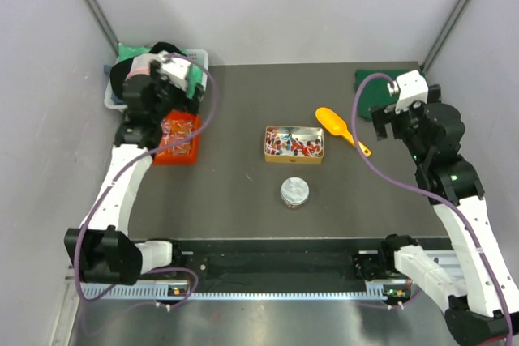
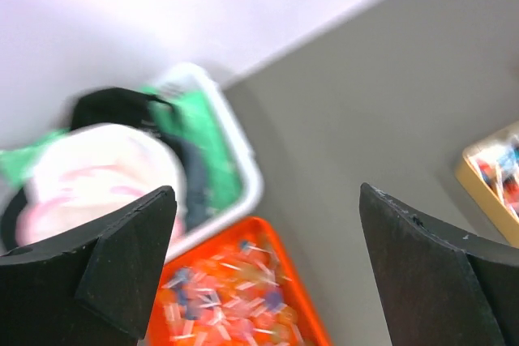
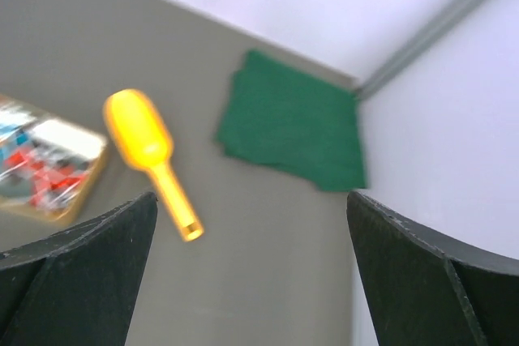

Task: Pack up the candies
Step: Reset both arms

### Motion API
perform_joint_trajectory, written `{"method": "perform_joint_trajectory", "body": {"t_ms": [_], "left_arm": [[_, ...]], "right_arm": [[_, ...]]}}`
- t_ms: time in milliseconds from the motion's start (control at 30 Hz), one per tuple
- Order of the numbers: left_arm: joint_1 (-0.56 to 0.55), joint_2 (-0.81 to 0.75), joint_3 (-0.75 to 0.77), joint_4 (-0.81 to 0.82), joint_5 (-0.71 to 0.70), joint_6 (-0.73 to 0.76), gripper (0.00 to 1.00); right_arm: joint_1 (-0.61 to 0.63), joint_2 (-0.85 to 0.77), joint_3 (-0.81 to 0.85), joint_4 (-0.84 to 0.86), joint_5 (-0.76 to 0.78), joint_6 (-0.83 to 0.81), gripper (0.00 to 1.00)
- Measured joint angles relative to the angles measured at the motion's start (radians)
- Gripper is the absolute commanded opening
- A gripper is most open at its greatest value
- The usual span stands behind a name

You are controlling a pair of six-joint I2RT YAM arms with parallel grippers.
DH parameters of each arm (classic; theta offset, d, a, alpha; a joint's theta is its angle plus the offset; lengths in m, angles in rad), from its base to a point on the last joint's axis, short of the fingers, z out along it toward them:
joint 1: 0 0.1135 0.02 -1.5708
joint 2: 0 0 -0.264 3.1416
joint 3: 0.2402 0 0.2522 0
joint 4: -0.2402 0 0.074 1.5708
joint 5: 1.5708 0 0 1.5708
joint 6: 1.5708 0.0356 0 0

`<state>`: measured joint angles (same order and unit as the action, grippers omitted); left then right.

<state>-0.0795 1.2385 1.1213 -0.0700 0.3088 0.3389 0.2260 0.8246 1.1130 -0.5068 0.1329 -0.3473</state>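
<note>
1. Worktop layout (top view). A rectangular gold tin sits near the centre of the dark worktop. It contains candies in red, blue and white wrappers. At 9 o'clock from the tin, near the left edge, an orange tray carries more wrapped candies. At 11 o'clock from the tray, in the far-left corner, stands a white basket that contains green and black items.

2. Other items. A yellow-orange scoop lies at 2 o'clock from the tin, apart from it, with its handle pointing to 4 o'clock. A round silvery item lies at 6 o'clock from the tin; lid or container cannot be told. A folded green cloth lies in the far-right corner.

3. Left tool. The jaws stand fully apart and grip nothing. The tool hangs above the far end of the orange tray, beside the basket. Its wrist view shows the tray, the basket and a corner of the tin at 3 o'clock.

4. Right tool. The jaws stand fully apart and grip nothing. The tool hangs above the right side of the worktop, near the cloth. Its wrist view shows the scoop between the tin and the cloth.
</note>
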Motion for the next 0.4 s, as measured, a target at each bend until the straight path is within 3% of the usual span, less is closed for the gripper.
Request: {"method": "perform_joint_trajectory", "body": {"t_ms": [233,400], "left_arm": [[0.305,-0.003,0.164,-0.031,0.123,-0.149,0.99],[0.337,-0.003,0.173,-0.038,0.173,-0.207,0.99]], "right_arm": [[-0.016,0.006,0.001,0.16,0.218,-0.068,0.99],[-0.021,-0.009,0.002,0.228,0.275,-0.071,0.99]]}}
